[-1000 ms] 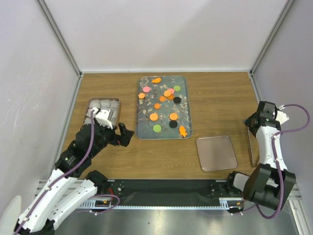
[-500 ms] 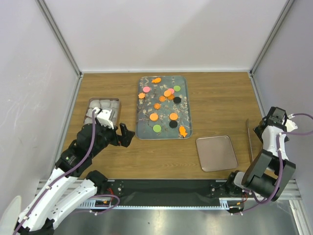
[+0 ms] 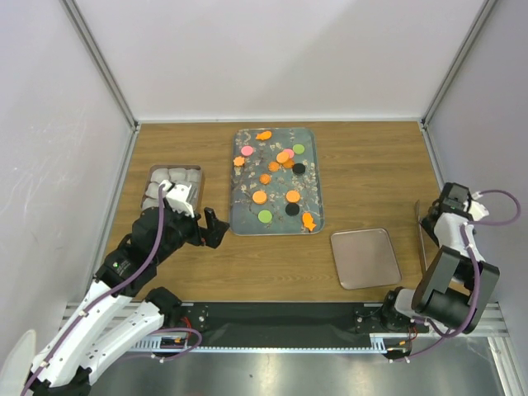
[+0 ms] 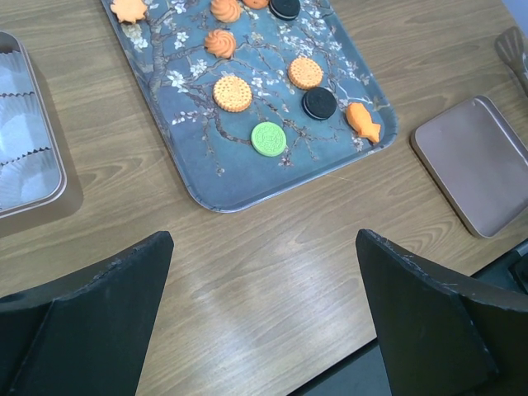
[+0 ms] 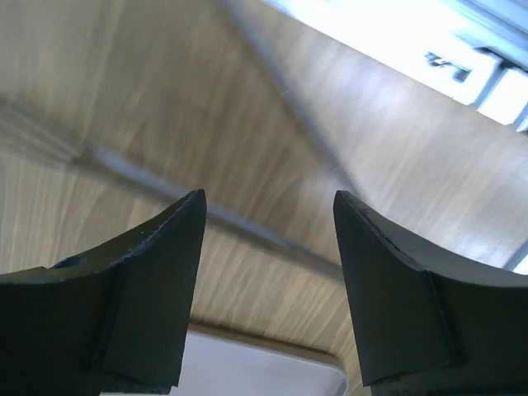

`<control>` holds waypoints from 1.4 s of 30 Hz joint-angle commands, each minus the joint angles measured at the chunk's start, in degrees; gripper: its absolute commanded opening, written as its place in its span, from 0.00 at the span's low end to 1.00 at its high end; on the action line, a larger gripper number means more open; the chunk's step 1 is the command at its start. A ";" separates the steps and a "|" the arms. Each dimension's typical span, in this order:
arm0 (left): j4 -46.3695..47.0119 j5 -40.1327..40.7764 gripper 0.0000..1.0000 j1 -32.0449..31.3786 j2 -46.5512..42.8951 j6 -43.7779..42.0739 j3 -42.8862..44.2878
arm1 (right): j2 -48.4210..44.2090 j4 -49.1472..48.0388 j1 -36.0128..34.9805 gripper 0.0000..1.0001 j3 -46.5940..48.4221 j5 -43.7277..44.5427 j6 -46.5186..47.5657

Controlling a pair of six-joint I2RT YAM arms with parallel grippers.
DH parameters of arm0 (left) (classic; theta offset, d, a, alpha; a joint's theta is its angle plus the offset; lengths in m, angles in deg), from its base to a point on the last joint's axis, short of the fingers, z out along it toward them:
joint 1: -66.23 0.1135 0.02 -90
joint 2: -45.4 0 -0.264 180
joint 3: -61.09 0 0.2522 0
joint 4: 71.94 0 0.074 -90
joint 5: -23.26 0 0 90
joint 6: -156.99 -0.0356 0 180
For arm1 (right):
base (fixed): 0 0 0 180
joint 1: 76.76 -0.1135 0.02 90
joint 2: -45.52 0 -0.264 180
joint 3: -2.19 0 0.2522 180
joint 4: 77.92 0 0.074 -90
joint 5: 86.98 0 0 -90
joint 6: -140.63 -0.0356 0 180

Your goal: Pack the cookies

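Cookies [image 3: 259, 196] all sit on the floral tray [image 3: 247, 216]. Your right gripper [image 5: 268, 198] has dropped over the metal utensil [image 3: 422, 247] right of that tray, jaws apart but narrowing. Your left gripper [image 4: 264, 239] is released.

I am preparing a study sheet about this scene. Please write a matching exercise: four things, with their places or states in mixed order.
Things:
1 fish-shaped cookie
2 box of paper cups
3 empty flat pan
4 left gripper

Places or states:
A open, above the table
B left of the floral tray
C orange, on the floral tray
D right of that tray, nearer the arms

Pairs: 1-C; 2-B; 3-D; 4-A
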 commanded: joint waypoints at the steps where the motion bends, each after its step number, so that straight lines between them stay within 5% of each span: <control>1: 2.21 -1.16 1.00 -0.76 0.34 -0.30 0.17 | -2.73 -2.31 -5.25 0.68 0.32 2.35 1.79; 14: 2.03 -0.90 1.00 -0.85 0.34 -0.39 0.00 | 8.86 -2.83 -13.26 0.66 6.21 3.68 4.61; 42: 2.03 -0.55 1.00 -1.55 4.82 -0.47 -0.18 | 18.53 -5.73 -11.51 0.62 9.02 0.25 6.19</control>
